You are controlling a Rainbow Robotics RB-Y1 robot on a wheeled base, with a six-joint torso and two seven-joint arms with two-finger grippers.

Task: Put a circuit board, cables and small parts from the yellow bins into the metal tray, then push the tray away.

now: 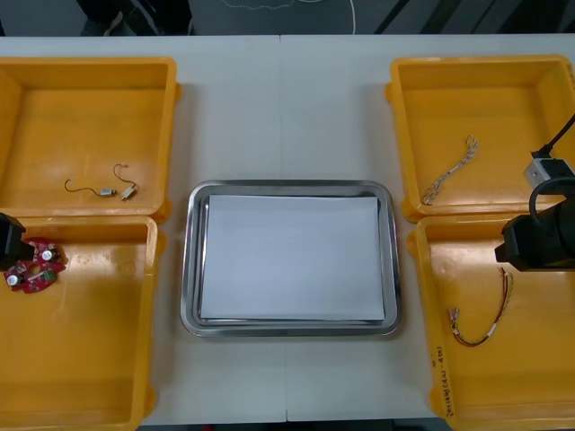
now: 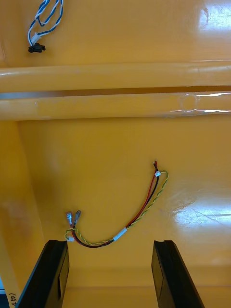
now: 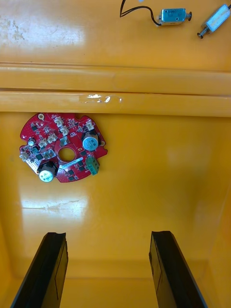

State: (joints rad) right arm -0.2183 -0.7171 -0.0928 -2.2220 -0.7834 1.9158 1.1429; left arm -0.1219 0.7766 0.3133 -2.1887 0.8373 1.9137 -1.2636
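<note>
A round red circuit board [image 1: 34,266] [image 3: 62,147] lies in the near left yellow bin [image 1: 81,395], ahead of my open left gripper [image 3: 107,272], which hovers over bare bin floor. Two small metal parts [image 1: 119,190] [image 3: 173,16] with thin wires lie in the far left bin [image 1: 90,81]. The red and yellow cable [image 1: 485,319] [image 2: 120,211] rests in the near right bin [image 1: 503,404], just ahead of my open right gripper [image 2: 111,276]. The twisted blue and white cable [image 1: 449,171] [image 2: 43,21] lies in the far right bin [image 1: 485,81]. The metal tray [image 1: 193,260], white inside, holds nothing.
The bins' rims [image 2: 115,91] [image 3: 115,91] run between each gripper and the farther bin. The left arm [image 1: 7,241] shows at the left edge, the right arm [image 1: 539,238] at the right edge. Bare table [image 1: 283,108] lies beyond the tray.
</note>
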